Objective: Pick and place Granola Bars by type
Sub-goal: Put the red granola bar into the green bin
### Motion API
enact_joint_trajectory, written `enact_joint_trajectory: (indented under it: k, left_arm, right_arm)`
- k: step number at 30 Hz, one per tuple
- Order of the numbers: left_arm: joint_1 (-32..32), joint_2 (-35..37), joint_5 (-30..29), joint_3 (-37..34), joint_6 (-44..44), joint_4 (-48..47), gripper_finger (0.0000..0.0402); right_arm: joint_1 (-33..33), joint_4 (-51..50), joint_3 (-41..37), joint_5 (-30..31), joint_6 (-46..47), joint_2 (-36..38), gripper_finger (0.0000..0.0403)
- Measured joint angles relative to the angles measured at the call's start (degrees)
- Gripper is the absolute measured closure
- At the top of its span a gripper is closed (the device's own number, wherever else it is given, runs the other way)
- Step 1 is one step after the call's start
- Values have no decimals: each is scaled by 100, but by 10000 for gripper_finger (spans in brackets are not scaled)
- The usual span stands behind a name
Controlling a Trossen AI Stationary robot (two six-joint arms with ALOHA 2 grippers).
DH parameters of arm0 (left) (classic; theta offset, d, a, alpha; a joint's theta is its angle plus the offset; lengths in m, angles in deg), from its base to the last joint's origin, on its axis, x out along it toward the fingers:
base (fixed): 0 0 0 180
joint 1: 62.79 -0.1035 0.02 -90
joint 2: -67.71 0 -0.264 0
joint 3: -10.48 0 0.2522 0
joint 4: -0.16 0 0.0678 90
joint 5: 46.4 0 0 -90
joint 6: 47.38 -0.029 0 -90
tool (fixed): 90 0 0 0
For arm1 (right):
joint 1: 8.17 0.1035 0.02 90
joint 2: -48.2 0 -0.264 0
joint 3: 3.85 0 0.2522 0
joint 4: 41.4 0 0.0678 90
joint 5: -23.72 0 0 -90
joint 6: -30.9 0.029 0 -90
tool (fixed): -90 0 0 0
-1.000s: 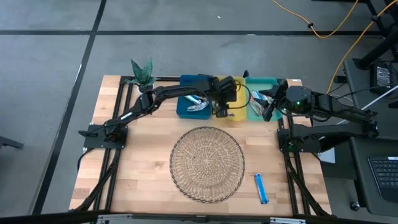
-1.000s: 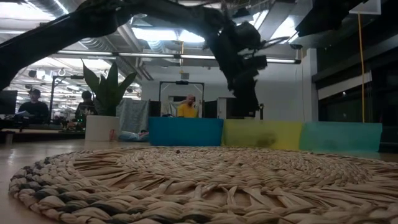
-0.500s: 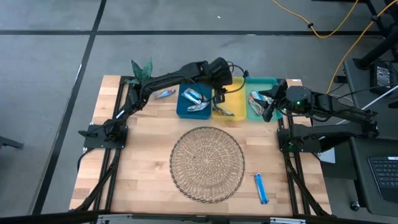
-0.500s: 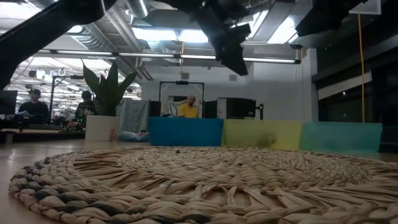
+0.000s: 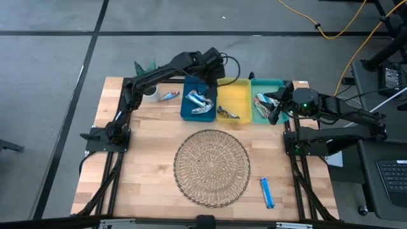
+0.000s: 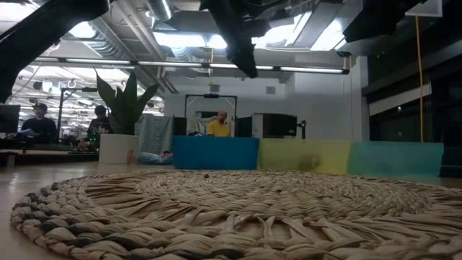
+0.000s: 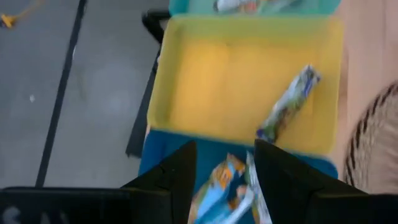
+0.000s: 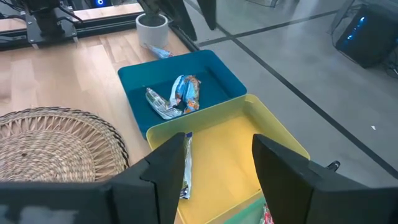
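Observation:
Three trays stand in a row at the table's far edge: blue [image 5: 188, 113], yellow [image 5: 236, 92] and teal [image 5: 272, 84]. Granola bars lie in the blue tray [image 5: 198, 102], one in the yellow tray [image 7: 287, 102] and some in the teal tray [image 5: 261, 102]. One bar [image 5: 168, 96] lies on the table by the plant pot. A blue bar [image 5: 267, 192] lies near the front right. My left gripper [image 7: 224, 171] hangs open high over the blue tray's far part, holding nothing. My right gripper [image 8: 217, 162] waits open above the teal tray's right side.
A round wicker mat [image 5: 211, 166] fills the table's middle. A white pot with a plant [image 5: 149, 89] stands at the far left beside the blue tray. In the low view, people sit in the room behind the table.
My left gripper has risen from the yellow tray and swung toward the table's far left, ending high over the blue tray's far part. A bar lies in the yellow tray where the gripper stood. My right arm has kept still.

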Motion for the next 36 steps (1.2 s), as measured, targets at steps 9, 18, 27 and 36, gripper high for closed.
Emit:
enact_joint_trajectory:
  k: [9,18,27,36]
  left_arm:
    - [-208,30,-57,-3,-121,-1270,251]
    - [-674,30,229,-3,-214,-2357,254]
    - [-1280,336,1027,-220,-171,-2459,254]
    - [-1578,993,1083,-1451,-169,-2398,254]
  right_arm:
    - [0,2,0,1,-17,-1,215]
    - [0,2,0,2,25,-1,215]
    - [0,6,0,24,44,-4,215]
    - [0,52,0,48,18,-4,215]
